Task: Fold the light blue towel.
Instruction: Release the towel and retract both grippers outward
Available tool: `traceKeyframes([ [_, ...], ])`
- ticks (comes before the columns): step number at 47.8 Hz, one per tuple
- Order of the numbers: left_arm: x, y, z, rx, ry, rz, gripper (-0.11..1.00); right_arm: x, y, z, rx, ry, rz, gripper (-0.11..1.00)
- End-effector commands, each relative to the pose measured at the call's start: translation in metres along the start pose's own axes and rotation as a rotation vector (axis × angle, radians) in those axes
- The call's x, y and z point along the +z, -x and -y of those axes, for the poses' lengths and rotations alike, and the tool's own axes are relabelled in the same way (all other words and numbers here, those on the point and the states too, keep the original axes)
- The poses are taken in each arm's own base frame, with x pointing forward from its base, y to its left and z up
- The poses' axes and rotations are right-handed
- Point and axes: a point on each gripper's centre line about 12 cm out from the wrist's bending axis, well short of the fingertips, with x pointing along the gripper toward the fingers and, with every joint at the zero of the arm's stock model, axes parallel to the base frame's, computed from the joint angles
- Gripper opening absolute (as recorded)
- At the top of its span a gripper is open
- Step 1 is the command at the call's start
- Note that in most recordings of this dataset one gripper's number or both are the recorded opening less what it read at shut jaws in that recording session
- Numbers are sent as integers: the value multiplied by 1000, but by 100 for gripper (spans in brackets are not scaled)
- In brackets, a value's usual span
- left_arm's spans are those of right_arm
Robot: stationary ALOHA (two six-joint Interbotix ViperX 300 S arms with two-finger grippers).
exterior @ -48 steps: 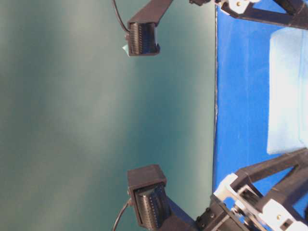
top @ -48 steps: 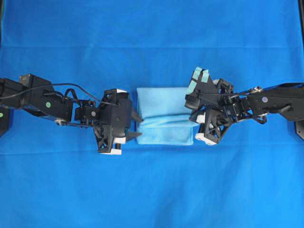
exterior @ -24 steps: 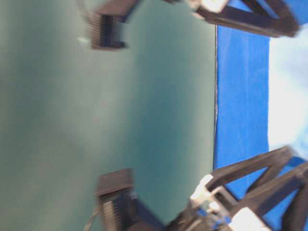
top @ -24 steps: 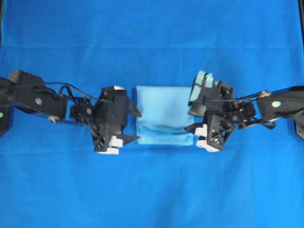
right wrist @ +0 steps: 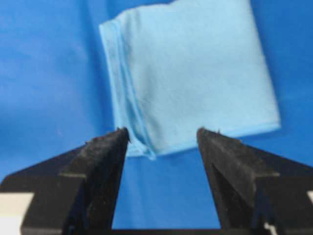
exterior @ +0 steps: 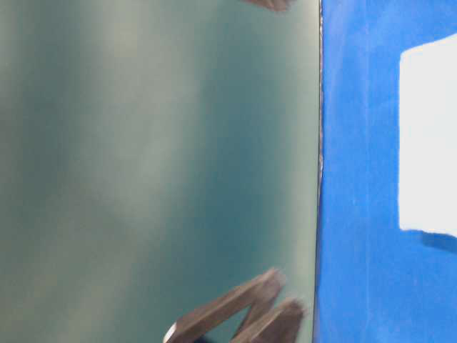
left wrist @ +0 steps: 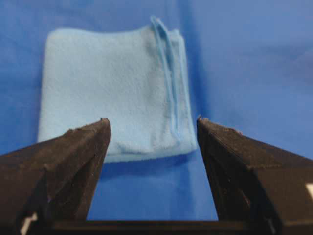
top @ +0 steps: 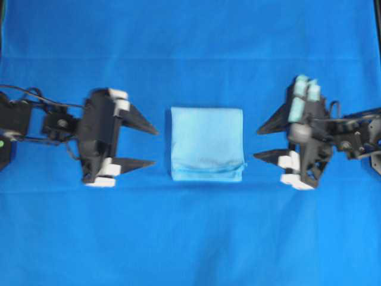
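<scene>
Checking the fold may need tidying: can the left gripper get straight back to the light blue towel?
Probably yes: the left gripper is open, facing the light blue towel, with only bare blue cloth between.

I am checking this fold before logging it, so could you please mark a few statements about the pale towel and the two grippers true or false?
1. The pale sky-blue microfibre towel lies folded on the royal-blue cloth backdrop. True.
2. The left gripper is shut on the towel. False: it is open and apart from it.
3. The right gripper is open and empty. True.
4. The towel is spread out in a single layer. False: stacked hems show along one edge.
</scene>
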Motion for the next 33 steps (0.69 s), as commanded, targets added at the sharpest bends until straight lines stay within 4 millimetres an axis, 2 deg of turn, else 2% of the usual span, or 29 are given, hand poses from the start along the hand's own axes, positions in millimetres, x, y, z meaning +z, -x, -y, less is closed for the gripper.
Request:
traceKeyframes([
  [1,10,18,-1,6,-2,73,68,4,21,3,15,17,67,61],
  [12,0,61,-7,32,6,174,68,-3,67,16,30,54,213,61],
  [18,-8,87,-10,48,11,230,68,-14,91,26,37,68,296,61],
  [25,-27,116,-15,84,23,295,68,-34,104,38,36,68,357,61],
  [33,-49,137,-18,115,30,339,68,-59,106,54,6,37,386,61],
])
